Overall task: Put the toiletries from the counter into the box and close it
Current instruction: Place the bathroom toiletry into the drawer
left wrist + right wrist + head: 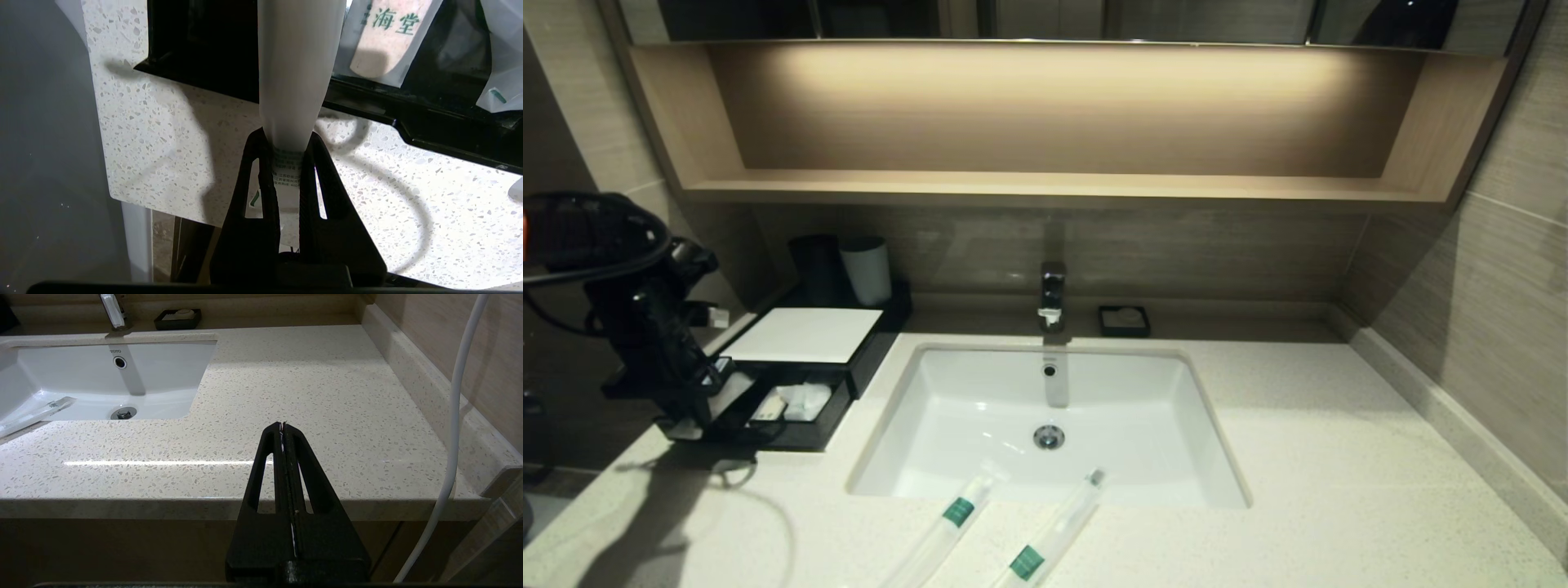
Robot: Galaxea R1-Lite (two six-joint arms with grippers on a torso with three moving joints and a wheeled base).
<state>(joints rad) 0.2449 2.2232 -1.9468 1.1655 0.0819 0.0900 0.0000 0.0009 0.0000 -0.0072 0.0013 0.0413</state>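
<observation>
The left tool (287, 179) grips one sleeved toiletry (300, 65) by its end, reaching its length over the box's (805, 335) open drawer (784, 416) for release. Two green-banded toiletries (958, 512) wait on the table (1339, 457) by the sink (980, 408). The right tool (283, 428) idles closed and empty.

Speckled polished stone counter (310, 388), glossy white ceramic sink (980, 408), matt wooden shelf (1045, 186), chrome tap (1052, 296).

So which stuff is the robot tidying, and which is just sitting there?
Job: the sleeved item in the left gripper, two green-banded toiletries, the box, its open drawer.
Just there: cups, tap, soap dish, sink.
</observation>
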